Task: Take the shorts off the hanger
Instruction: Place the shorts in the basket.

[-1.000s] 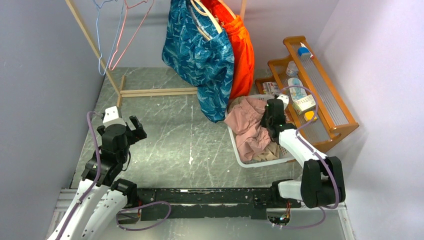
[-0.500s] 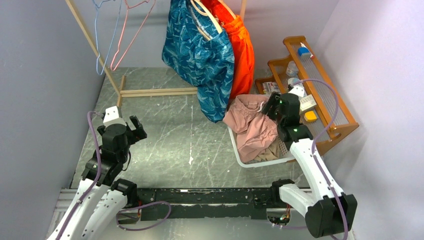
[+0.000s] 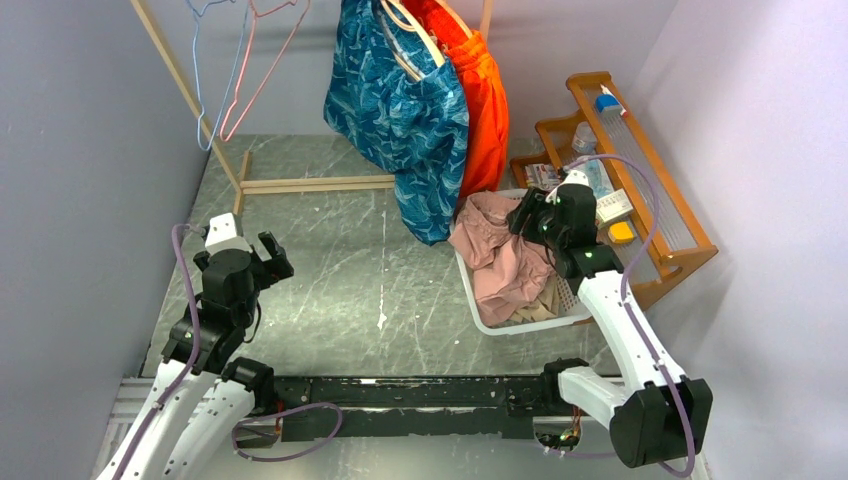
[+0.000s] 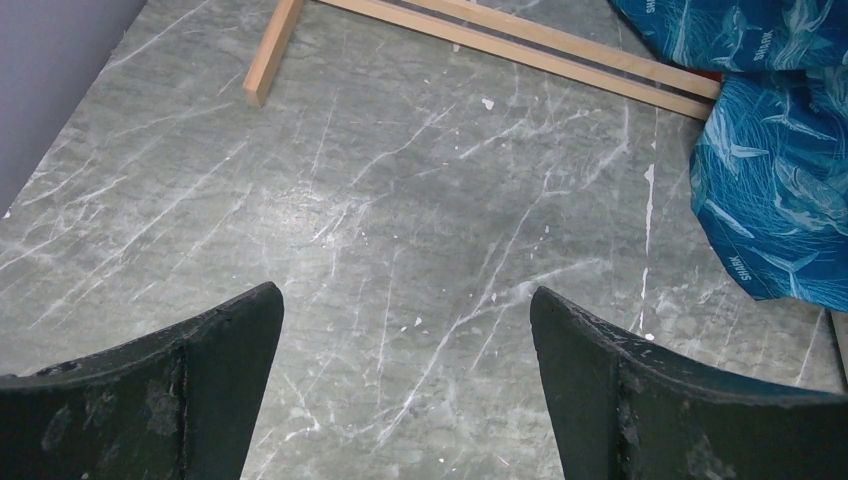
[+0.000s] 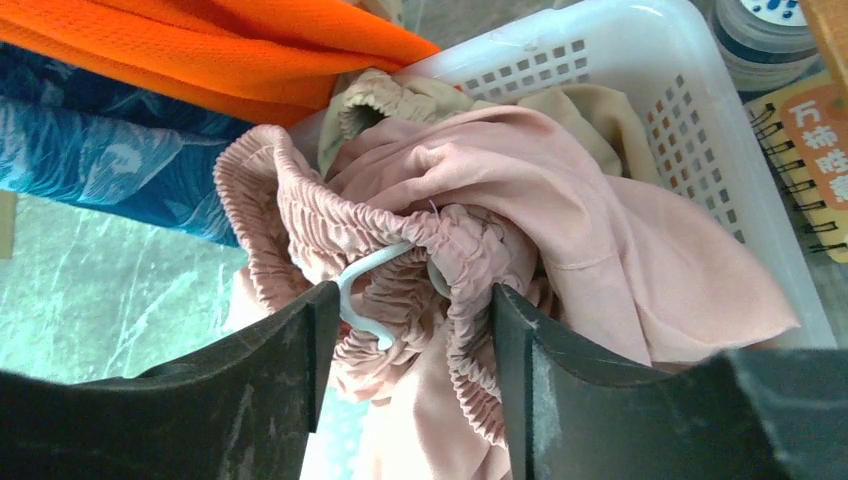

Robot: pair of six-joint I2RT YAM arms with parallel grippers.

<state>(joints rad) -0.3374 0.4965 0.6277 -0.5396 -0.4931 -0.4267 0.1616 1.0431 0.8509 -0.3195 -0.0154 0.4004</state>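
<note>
Looking over the rack [image 3: 310, 183], I see the blue shorts [image 3: 400, 110] and orange shorts [image 3: 485, 100] hanging lengthwise down at the far middle, both on hangers. In the basket [image 3: 480, 322] at right lie the pink shorts [image 3: 505, 265] over a tan pair [image 5: 590, 110]. My right gripper [image 3: 522, 212] hovers just above them, jaws parted and empty. The blue shorts hang to its far left, so this arm is nearer. My left gripper [image 3: 280, 255] stands wide open and empty, well apart at left.
</note>
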